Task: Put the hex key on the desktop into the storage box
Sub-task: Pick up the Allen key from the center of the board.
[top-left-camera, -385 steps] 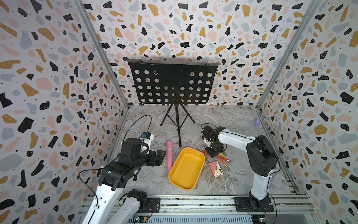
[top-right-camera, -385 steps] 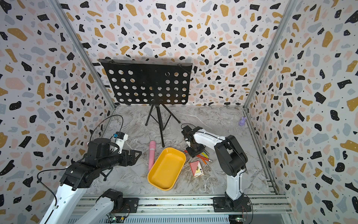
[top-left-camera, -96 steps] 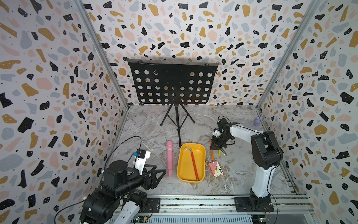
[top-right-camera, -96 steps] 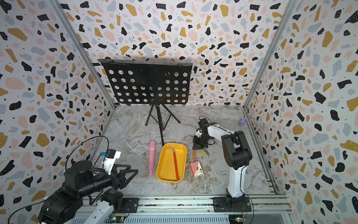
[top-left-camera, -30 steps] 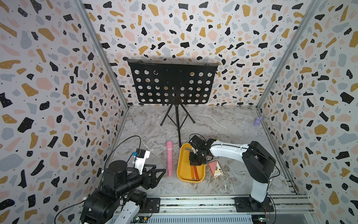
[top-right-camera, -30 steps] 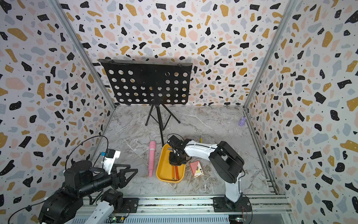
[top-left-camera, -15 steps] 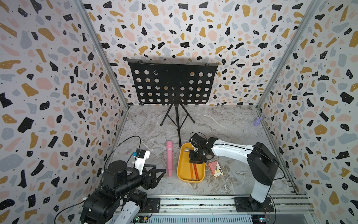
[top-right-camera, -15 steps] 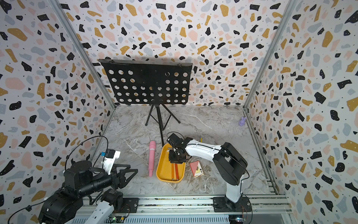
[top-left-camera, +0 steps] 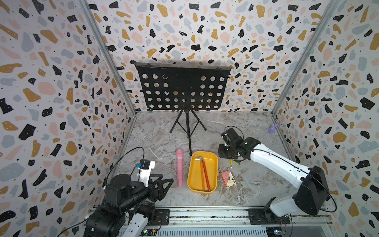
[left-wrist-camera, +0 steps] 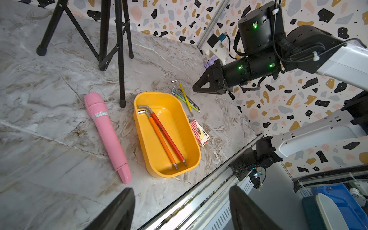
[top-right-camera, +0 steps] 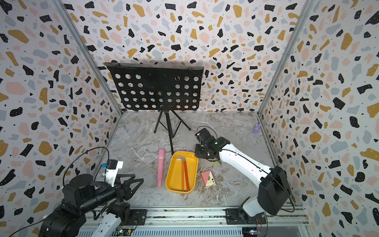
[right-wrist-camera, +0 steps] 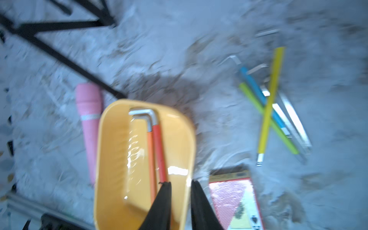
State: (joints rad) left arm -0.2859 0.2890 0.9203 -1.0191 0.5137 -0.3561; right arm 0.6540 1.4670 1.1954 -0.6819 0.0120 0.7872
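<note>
The yellow storage box lies on the marble desktop. A red hex key and an orange hex key lie side by side in it. Several thinner hex keys, yellow, blue and green among them, lie crossed on the desktop right of the box. My right gripper hovers between box and pile, its fingers slightly apart and empty. My left gripper stands open near the front left.
A pink toy microphone lies left of the box. A red card box lies at the box's right front. A black music stand stands behind on tripod legs. A small purple figure sits by the right wall.
My right gripper has left the orange hex key in the box beside the red one and moved right, off the box, towards the loose keys. The left arm is still.
</note>
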